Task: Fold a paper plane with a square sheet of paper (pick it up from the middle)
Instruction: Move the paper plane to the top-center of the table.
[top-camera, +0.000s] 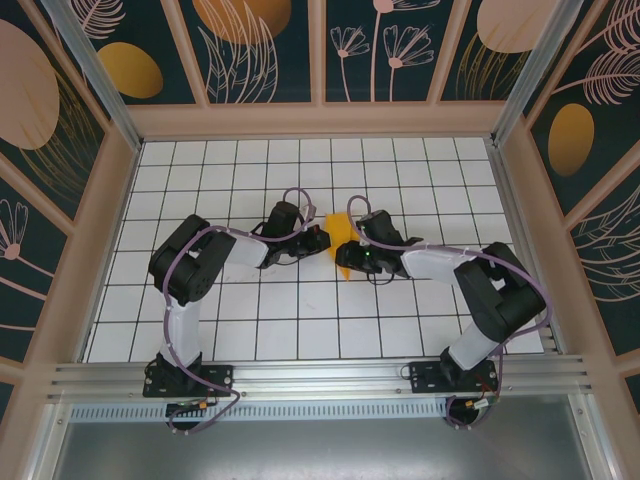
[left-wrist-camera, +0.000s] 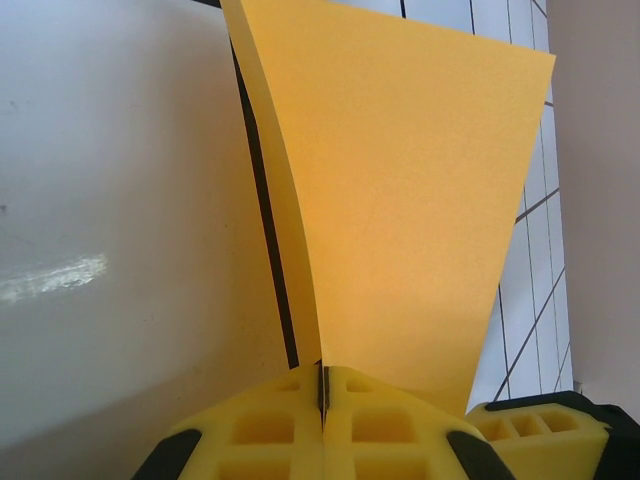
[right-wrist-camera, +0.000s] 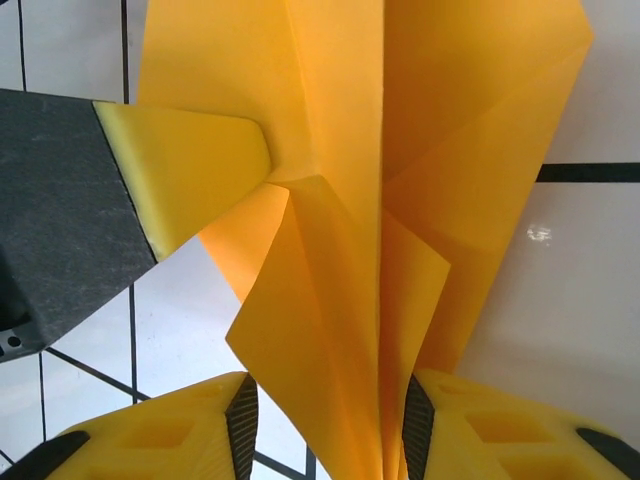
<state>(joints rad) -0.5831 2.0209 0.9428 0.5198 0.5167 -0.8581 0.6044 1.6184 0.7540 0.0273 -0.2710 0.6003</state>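
The left pincer (left-wrist-camera: 323, 385) is clamped tight on one edge of the folded orange paper (left-wrist-camera: 400, 200), which sits between the two arms at the centre of the white gridded worktop (top-camera: 250, 170). The right pincer (right-wrist-camera: 330, 425) stands part-open, its jaws straddling the lower creases without pressing them. The layers splay loosely. A squeeze here could catch a stray flap and set a crooked crease, and a pull from either arm could tear the thin sheet.

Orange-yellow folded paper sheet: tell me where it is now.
In the top external view the orange-yellow folded paper sheet is mid-table, pinched by the left gripper, the right gripper straddling it.
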